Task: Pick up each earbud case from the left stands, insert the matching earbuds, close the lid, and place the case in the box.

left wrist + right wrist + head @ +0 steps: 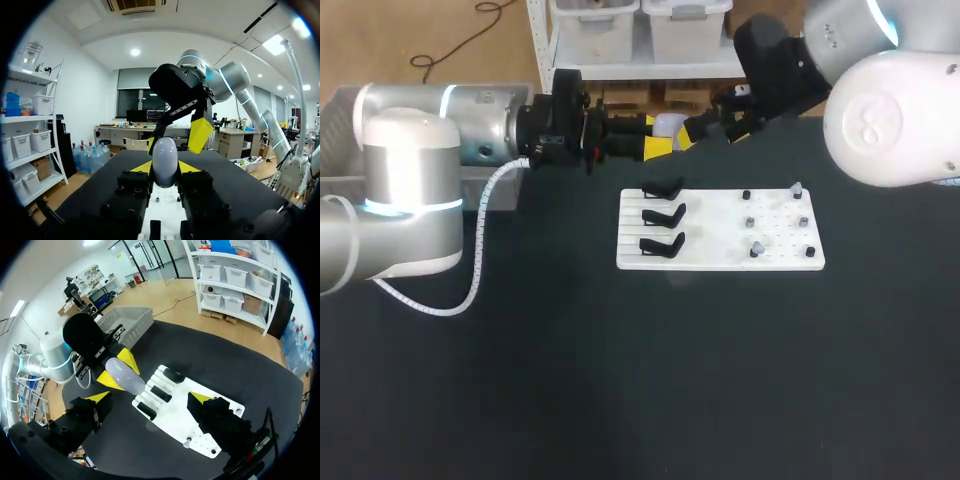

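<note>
Far left on the table: grey box, partly hidden behind left arm.

Left arm in from the left, lying level over the table's far side. Left gripper out past the box, above the table just behind the board. Yellow tips clamped on the white case, one on each side. Left wrist view: case upright between the tips, rounded end pointing out ahead, lid closed as far as can be told.

Middle: white board flat on the black table. Three black stands in a column on its left part. Small dark and grey pieces on pegs across its right part, too small to tell apart.

Right: right arm in from the upper right corner. Right gripper nose to nose with the left gripper. Fingers wide apart, case end near the gap, no contact seen. Right wrist view: own yellow tips spread, case ahead of them in the left gripper, board below.
</note>
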Robot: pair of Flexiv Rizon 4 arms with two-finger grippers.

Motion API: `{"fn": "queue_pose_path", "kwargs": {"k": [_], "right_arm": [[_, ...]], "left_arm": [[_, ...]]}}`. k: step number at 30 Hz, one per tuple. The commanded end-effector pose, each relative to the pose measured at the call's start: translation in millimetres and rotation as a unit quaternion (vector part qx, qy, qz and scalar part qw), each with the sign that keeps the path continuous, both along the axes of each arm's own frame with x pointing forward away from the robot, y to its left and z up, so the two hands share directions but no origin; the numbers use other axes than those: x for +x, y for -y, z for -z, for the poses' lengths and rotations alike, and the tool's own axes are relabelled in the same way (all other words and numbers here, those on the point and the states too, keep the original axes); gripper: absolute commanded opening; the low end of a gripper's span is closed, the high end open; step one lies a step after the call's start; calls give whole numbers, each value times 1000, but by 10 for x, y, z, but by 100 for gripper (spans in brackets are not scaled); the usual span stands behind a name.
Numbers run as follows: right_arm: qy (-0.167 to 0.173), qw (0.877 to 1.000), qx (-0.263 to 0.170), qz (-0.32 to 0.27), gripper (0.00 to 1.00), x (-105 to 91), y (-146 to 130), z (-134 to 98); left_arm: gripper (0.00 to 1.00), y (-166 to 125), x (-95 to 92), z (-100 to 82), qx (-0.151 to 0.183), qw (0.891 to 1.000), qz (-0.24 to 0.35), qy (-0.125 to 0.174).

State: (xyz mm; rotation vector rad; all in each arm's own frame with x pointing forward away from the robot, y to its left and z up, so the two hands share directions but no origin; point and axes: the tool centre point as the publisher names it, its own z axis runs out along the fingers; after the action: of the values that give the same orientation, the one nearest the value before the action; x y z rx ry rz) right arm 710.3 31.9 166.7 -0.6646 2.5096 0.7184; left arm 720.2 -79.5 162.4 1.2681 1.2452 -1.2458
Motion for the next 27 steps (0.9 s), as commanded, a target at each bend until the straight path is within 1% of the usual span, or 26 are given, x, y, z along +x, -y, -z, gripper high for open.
{"fn": "queue_pose_path", "kwargs": {"k": [1, 20, 27], "right_arm": [[1, 1000, -4, 3, 100, 26, -13, 12], [-1, 1000, -11, 2, 100, 154, -52, 36], [6, 1000, -13, 8, 100, 205, -34, 5]], "left_arm": [[0, 0, 1, 7, -1, 1000, 0, 1], [0, 0, 1, 7, -1, 1000, 0, 1], [0, 0, 1, 7, -1, 1000, 0, 1]]}}
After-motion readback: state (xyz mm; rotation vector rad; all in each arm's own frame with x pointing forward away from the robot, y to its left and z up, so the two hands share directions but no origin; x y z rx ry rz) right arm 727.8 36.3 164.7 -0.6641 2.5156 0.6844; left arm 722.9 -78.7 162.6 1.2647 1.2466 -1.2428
